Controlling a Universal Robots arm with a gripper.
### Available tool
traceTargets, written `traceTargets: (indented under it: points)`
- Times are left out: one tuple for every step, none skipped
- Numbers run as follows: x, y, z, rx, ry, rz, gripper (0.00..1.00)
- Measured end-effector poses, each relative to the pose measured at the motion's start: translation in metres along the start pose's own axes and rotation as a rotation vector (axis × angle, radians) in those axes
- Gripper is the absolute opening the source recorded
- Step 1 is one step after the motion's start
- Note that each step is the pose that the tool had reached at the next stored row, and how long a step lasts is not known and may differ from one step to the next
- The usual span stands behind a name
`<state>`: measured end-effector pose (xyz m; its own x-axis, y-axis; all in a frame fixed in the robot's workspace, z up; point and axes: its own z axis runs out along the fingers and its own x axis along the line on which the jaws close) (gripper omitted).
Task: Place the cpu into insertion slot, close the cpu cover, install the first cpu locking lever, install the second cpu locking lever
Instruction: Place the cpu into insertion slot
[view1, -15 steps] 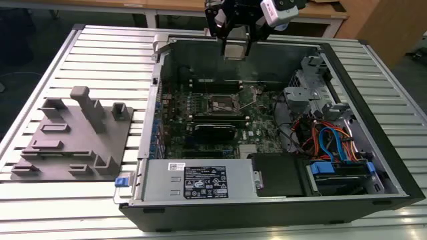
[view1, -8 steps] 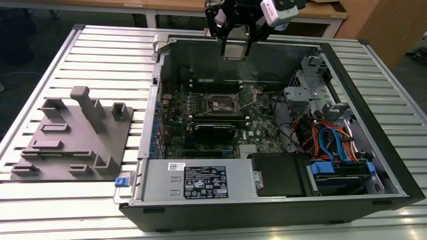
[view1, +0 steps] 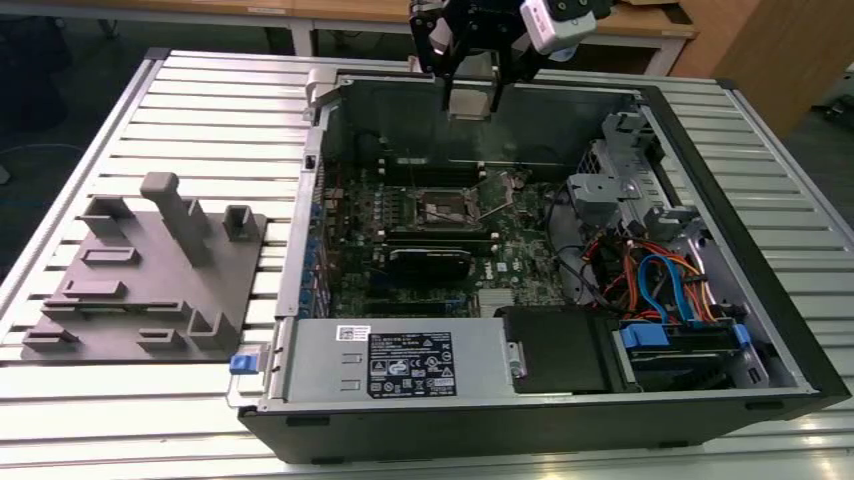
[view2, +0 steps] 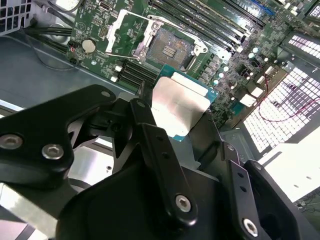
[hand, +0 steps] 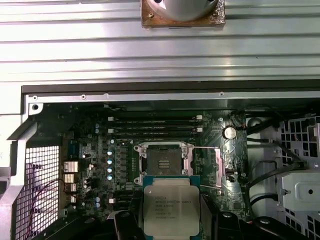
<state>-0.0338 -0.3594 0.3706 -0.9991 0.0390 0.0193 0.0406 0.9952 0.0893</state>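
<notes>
My gripper (view1: 470, 92) hangs above the back of the open computer case (view1: 747, 230), shut on the cpu (view1: 470, 102). In both wrist views the cpu (view2: 179, 97) (hand: 171, 207) is a flat square chip with a silver-grey top, pinched at its sides between black fingers (view2: 145, 120). The insertion slot (view1: 445, 208) (view2: 167, 47) (hand: 164, 161) lies open on the motherboard below, its contact field bare. The cpu cover (view2: 126, 29) (hand: 222, 167) stands swung up at one side of the slot. The chip hovers well above the board and touches nothing there.
Black memory sticks (hand: 155, 127) run alongside the slot. In the exterior view a drive cage and coloured cables (view1: 661, 285) lie at the right and a power supply (view1: 400, 365) at the front. A grey fixture block (view1: 147, 270) stands on the slatted table at the left.
</notes>
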Motion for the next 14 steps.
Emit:
traceTargets:
  points:
    - [0.0,0.0,0.0,-0.0001,-0.0004,0.005,0.54]
    - [0.0,0.0,0.0,-0.0001,-0.0008,0.01,0.54]
    - [0.0,0.0,0.0,-0.0002,-0.0011,0.013,0.54]
    - [0.0,0.0,0.0,-0.0003,-0.0012,0.013,0.54]
    - [0.0,0.0,0.0,-0.0002,-0.0012,0.013,0.54]
    - [0.0,0.0,0.0,-0.0002,-0.0012,0.014,0.54]
    - [0.0,0.0,0.0,-0.0002,-0.0013,0.014,0.54]
    - [0.0,0.0,0.0,-0.0003,-0.0012,0.014,0.54]
    - [0.0,0.0,0.0,-0.0003,-0.0013,0.014,0.54]
    - [0.0,0.0,0.0,-0.0003,-0.0013,0.014,0.54]
    - [0.0,0.0,0.0,-0.0003,-0.0013,0.014,0.54]
    - [0.0,0.0,0.0,-0.0003,-0.0013,0.014,0.54]
    - [0.0,0.0,0.0,-0.0002,-0.0012,0.014,0.54]
    - [0.0,0.0,0.0,-0.0003,-0.0012,0.014,0.54]
